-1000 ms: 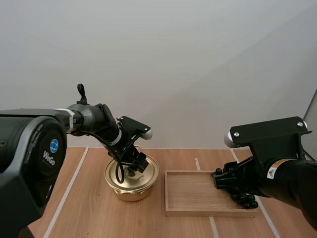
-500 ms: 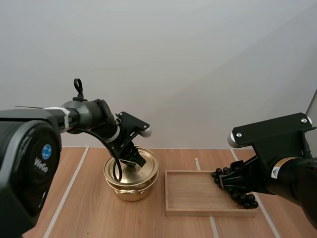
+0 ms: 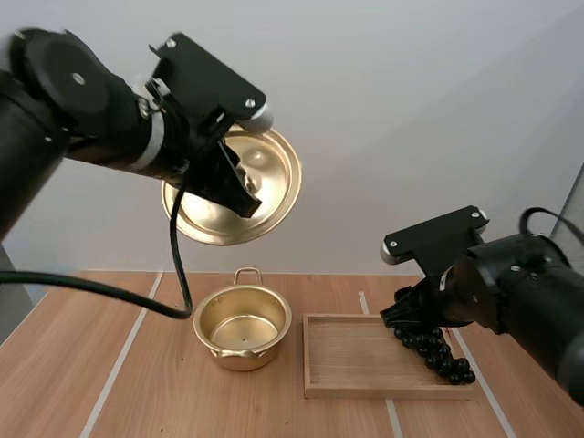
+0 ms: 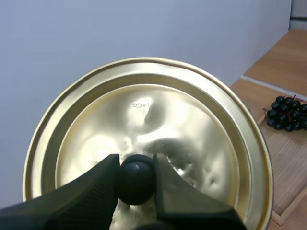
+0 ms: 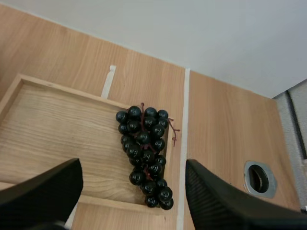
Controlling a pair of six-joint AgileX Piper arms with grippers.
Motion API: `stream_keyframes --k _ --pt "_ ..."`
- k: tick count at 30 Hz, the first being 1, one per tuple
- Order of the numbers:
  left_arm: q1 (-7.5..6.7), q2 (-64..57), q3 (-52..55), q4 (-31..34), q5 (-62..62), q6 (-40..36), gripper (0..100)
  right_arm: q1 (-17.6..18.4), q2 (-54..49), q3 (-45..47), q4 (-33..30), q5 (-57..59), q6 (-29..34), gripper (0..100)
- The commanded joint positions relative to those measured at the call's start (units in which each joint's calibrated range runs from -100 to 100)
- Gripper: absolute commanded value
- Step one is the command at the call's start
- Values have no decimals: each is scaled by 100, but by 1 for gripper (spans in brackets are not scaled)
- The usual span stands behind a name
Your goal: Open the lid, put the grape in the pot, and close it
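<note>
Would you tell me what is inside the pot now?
The pot shows only its bare golden floor; the grapes lie in the tray. Its near inner wall hides behind the rim.

I see a light wooden table [image 3: 155, 383] crossed by thin white lines [image 3: 123, 356] that run away from me. The gold pot [image 3: 243, 327] stands on it uncovered, and just to the right of the pot, close but not touching, the shallow wooden tray [image 3: 356, 351] lies flat on the boards. Farther from the pot, past the tray, a round metal-ringed hole [image 5: 259, 178] is set in the tabletop.
</note>
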Motion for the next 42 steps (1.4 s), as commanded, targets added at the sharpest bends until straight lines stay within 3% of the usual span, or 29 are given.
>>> stream_keyframes --k 1,8,12,23,32,33,34,36,37,38,42 --pt "-6 -931 -503 156 517 -62 0 -71 748 -30 -75 -644 1 100" --pt "-6 -1160 -981 877 1126 -486 0 -510 1806 -30 -22 -1727 -149 100" --pt "-6 -1143 -1088 903 1226 -623 0 -589 2308 -30 195 -1970 -508 100" --pt "-6 -1143 -1088 919 1550 -863 0 -601 3703 -30 180 -2806 -687 100" --pt "-6 -1143 -1088 1039 1609 -1018 0 -890 4458 -30 200 -3536 -1161 100" --pt "-6 -1143 -1088 1039 1609 -1018 0 -897 4492 -30 200 -3531 -1171 97" --pt "-6 -1143 -1088 1039 1609 -1030 0 -897 4492 -30 200 -3531 -1182 78" --pt "-6 -1143 -1088 1039 1609 -1030 0 -897 4492 -34 304 -3531 -1182 25" --pt "-6 -1143 -1088 1039 1609 -1038 0 -897 4476 -34 328 -3531 -1182 7" --pt "-6 -1143 -1119 1051 1609 -1040 0 -897 4423 -34 457 -3531 -1182 0" --pt "-6 -1155 -1397 1051 1683 -1040 0 -889 3905 -34 691 -3512 -1182 0"
